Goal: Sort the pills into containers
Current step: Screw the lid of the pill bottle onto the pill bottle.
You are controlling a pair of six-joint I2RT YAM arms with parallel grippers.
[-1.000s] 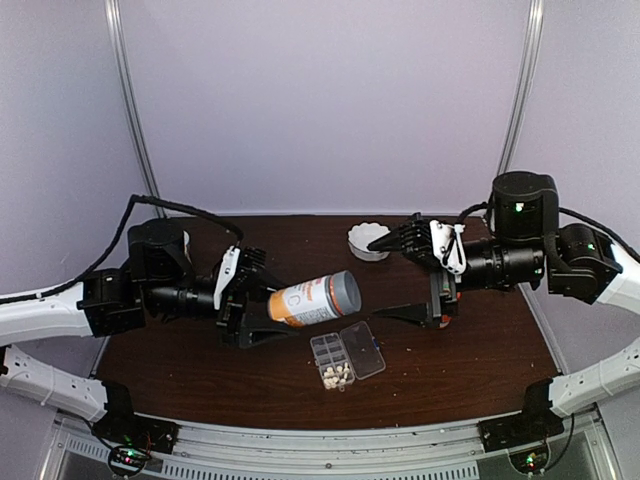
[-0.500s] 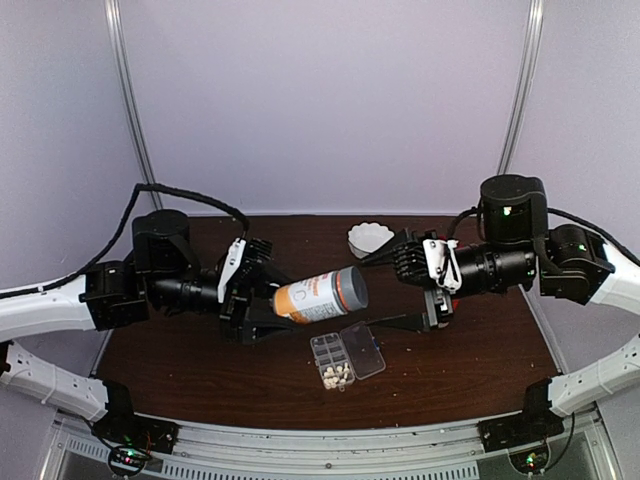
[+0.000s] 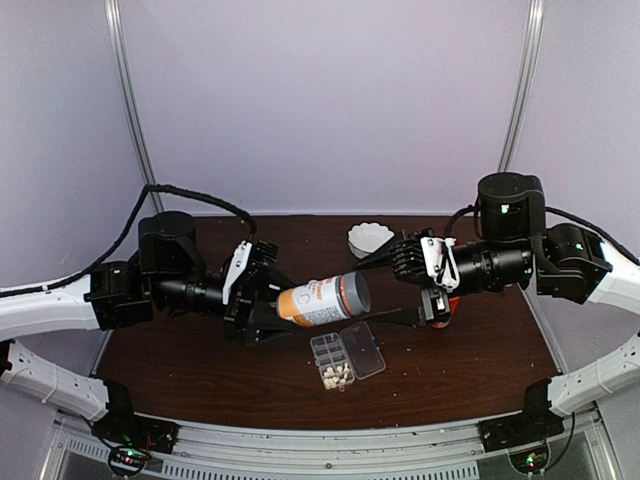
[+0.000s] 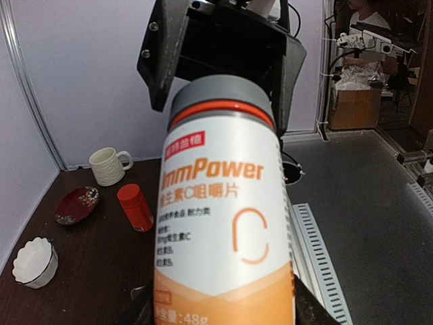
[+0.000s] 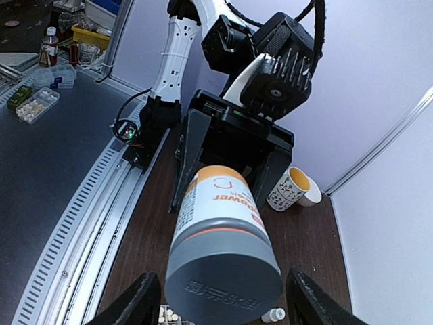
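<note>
Bottle [image 3: 322, 300] above organiser box [image 3: 352, 352], pills [image 3: 336, 377] in its near end, dish [image 3: 368, 239] behind.

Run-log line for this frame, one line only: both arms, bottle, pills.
left gripper: shut on orange bottle, held sideways | right gripper: open, flanking grey cap | organiser box: lid open | pills: near-end cells

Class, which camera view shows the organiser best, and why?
Top external: the whole organiser lies in view, lid open, pills in its near cells. Right wrist shows only a corner at the bottom edge, beside the bottle; left wrist shows barely a corner.
</note>
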